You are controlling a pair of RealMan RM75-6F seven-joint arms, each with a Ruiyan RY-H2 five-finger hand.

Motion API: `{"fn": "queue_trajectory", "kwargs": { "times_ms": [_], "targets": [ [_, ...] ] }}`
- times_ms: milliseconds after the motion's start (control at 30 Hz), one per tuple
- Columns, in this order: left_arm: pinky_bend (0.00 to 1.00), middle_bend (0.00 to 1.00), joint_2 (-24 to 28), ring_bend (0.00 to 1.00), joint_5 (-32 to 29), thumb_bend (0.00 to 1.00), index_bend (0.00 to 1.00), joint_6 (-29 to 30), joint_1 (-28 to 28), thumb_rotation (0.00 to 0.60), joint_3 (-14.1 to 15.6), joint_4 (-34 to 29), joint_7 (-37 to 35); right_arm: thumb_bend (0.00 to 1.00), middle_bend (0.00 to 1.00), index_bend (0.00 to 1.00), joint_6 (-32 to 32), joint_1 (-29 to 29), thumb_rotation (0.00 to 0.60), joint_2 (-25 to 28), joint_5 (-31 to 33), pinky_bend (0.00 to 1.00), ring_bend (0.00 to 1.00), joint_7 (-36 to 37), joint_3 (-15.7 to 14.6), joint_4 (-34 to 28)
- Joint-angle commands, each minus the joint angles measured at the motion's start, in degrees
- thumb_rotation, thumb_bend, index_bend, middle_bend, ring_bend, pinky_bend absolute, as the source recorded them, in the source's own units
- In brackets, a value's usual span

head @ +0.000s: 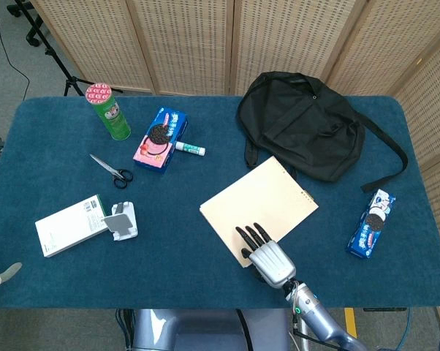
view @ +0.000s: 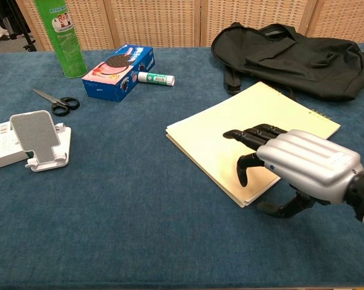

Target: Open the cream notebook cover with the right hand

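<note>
Reaching over the near corner of the cream notebook (view: 230, 136), the right hand (view: 300, 163) moves with its dark fingers (view: 254, 134) bent just above the cover, while the thumb hangs lower, beside the near edge of the pages; nothing is gripped, and the fingers lie only slightly apart. This placement probably serves the task: fingers will steady the top sheet as the thumb seeks the free edge, so the cover can be hooked and lifted (the cover is closed, flush with the pages beneath). The notebook lies flat on the blue table (head: 183, 270), turned at an angle, its spiral binding on the edge far from the hand, so it should hinge away from the robot. Just beyond the notebook sits a black backpack (head: 300, 121), one strap touching or overlapping the notebook's far corner. Well to the left of the notebook stand a phone stand (view: 40, 139) and scissors (view: 55, 101). The left hand (head: 4, 274) shows only as a pale tip, far left of the notebook; its state cannot be told.
</note>
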Motion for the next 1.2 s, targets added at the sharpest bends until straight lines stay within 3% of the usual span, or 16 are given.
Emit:
{"fn": "queue_trajectory", "kwargs": {
  "times_ms": [33,700,900,1200],
  "targets": [
    [0.0,0.0,0.0,0.0,-0.1,0.0,0.0,0.1,0.0,0.6,0.0,0.0,-0.1,0.35,0.0,0.43,0.0,0.2,0.6,-0.4,0.3,0.0,0.0,-0.2,-0.1,0.5],
    [0.0,0.0,0.1,0.0,-0.6,0.0,0.0,-0.2,-0.1,0.6,-0.2,0.2,-0.7,0.36,0.0,0.43,1.1,1.8,0.6,-3.8,1.7,0.0,0.0,1.0,-0.4,4.7],
    [0.0,0.0,0.0,0.0,-0.6,0.0,0.0,-0.2,-0.1,0.6,-0.2,0.2,-0.5,0.45,0.0,0.44,1.6,2.0,0.6,-4.5,1.9,0.0,0.0,1.6,-0.4,5.4],
    [0.0,0.0,0.0,0.0,-0.6,0.0,0.0,-0.3,-0.1,0.6,-0.1,0.2,-0.4,0.51,0.0,0.47,2.1,2.6,0.6,-6.0,2.2,0.0,0.0,2.9,-0.3,6.8]
  ]
}}
